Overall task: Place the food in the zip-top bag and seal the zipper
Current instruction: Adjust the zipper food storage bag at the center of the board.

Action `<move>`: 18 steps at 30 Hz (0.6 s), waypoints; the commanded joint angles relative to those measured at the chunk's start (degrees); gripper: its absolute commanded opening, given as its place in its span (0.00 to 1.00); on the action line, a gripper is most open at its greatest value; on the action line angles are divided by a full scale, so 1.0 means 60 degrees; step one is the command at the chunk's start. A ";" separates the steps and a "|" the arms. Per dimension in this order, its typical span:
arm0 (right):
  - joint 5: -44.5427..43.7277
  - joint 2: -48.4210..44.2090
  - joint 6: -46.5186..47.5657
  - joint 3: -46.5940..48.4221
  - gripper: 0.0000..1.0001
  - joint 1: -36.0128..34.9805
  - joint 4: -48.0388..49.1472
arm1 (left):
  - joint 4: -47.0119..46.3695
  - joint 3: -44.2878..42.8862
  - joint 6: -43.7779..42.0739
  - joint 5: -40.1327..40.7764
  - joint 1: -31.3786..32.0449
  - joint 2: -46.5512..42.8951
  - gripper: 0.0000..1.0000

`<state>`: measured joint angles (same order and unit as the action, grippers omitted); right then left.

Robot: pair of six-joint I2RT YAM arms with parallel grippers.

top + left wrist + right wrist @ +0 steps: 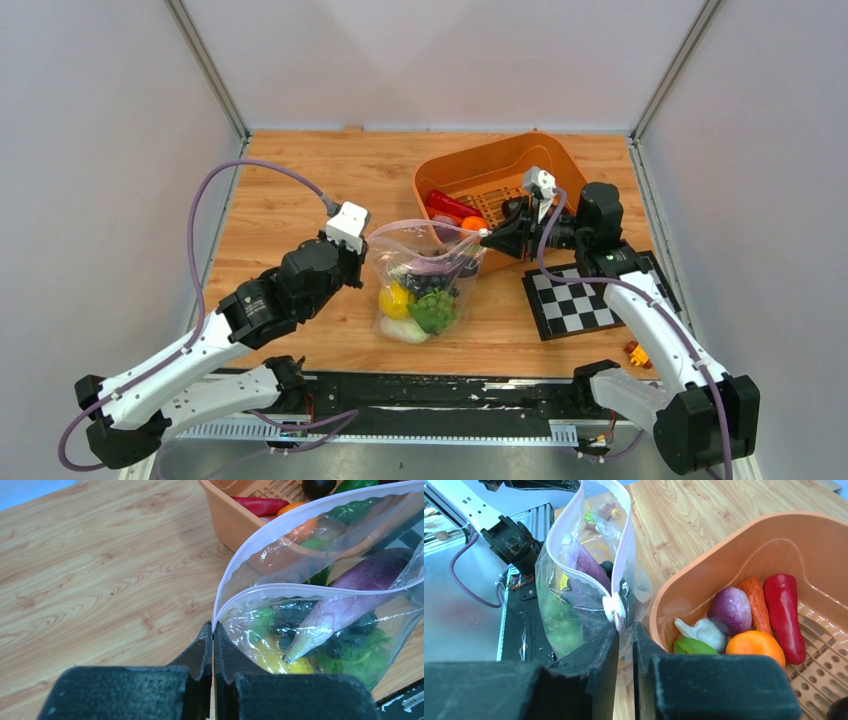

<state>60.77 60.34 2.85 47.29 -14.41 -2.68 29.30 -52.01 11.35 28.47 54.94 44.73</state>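
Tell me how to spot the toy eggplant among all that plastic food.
Find the clear zip-top bag held open mid-table, beside the orange tub. Inside, the eggplant lies slanted atop the dark, green and yellow pieces. It is the only long purple piece, paling toward its tip; the tub's purple onion is round.

Lit brightly and evenly from above. Shadowed only softly on the table just beside the zip-top bag. Glinting pale along the bag's crinkled film in both wrist views. Sharp at the bag, out of focus below it on the left gripper and right gripper. Bent slightly far from the bag, toward the edges.
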 commanded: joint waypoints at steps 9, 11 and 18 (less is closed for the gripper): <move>0.0917 0.0116 0.0037 -0.0242 0.18 -0.0002 0.0991 | -0.0547 -0.0080 0.0040 -0.0225 -0.0154 -0.0160 0.00; 0.0963 0.0166 0.0108 -0.0271 0.13 -0.0024 0.0988 | -0.0547 -0.0077 0.0075 -0.0166 -0.0194 -0.0161 0.00; 0.0517 0.0377 -0.0207 -0.0267 0.00 -0.0029 0.1327 | -0.0471 -0.0023 0.0089 -0.0154 -0.0574 -0.0336 0.00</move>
<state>64.97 62.24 2.87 45.78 -14.48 1.28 28.08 -52.01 11.55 27.51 52.95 44.01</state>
